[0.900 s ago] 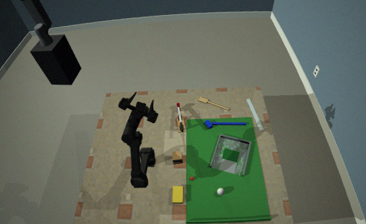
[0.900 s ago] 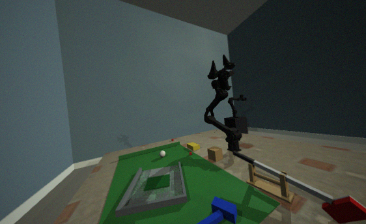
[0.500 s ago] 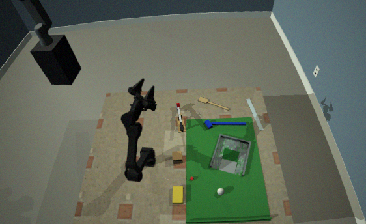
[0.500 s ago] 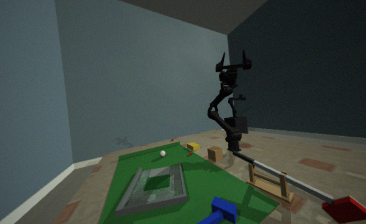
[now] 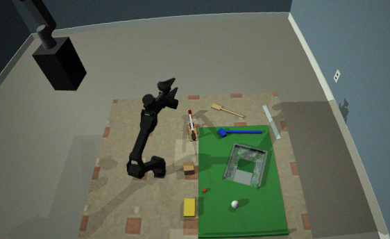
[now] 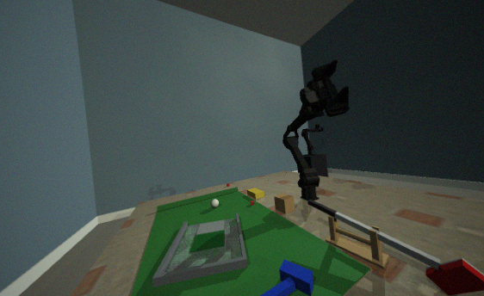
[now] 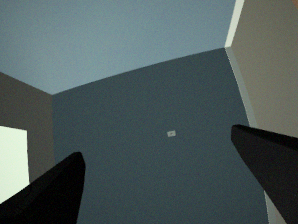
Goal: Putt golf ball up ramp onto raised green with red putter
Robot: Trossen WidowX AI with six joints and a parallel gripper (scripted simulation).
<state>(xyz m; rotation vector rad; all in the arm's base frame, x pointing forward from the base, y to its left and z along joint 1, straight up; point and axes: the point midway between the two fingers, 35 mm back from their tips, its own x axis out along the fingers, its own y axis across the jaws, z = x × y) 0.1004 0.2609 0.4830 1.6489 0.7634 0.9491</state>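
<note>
The red putter [image 5: 191, 124] [image 6: 401, 245] rests on a small wooden stand [image 6: 375, 249], its red head toward the back edge in the top view. The white golf ball [image 5: 234, 204] [image 6: 214, 203] sits on the green mat [image 5: 212, 215]. A grey-walled frame [image 5: 263, 169] [image 6: 201, 271] stands on the mat, with a pale panel [image 5: 243, 177] on the side facing the ball and a green square [image 5: 246, 165] [image 6: 207, 242] inside. My gripper [image 5: 175, 84] [image 6: 341, 76] [image 7: 159, 146] is open and empty, high in the air, away from the putter. The wrist view shows walls, floor, ceiling with a bright white panel and both fingers.
A blue mallet [image 5: 243, 132] [image 6: 296, 277] lies on the mat behind the frame. A wooden mallet [image 5: 216, 107] and a pale strip [image 5: 271, 121] lie beyond the mat. A wooden block [image 5: 189, 168] [image 6: 284, 203] and yellow block [image 5: 189, 207] [image 6: 256, 193] stand beside it. A small red ball [image 5: 205, 190] is near its edge.
</note>
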